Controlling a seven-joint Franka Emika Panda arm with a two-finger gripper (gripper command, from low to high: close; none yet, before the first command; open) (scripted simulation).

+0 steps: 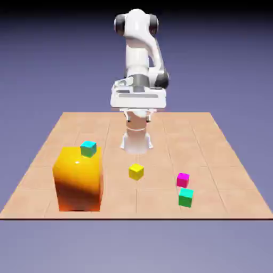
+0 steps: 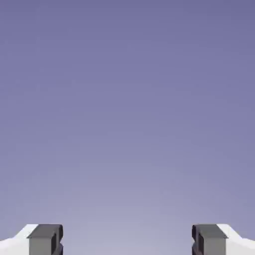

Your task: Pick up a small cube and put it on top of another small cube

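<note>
While tool (image 1: 138,117) hangs wide open, holding nothing, yellow cube (image 1: 136,172) lies at its 6 o'clock, exterior view.

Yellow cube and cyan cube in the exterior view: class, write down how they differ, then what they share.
The yellow cube is bright yellow; the cyan cube is blue-green.
The yellow cube is near the middle of the table; the cyan cube appears by the top of the big orange block.
Both are small, plain-coloured cubes.
</note>
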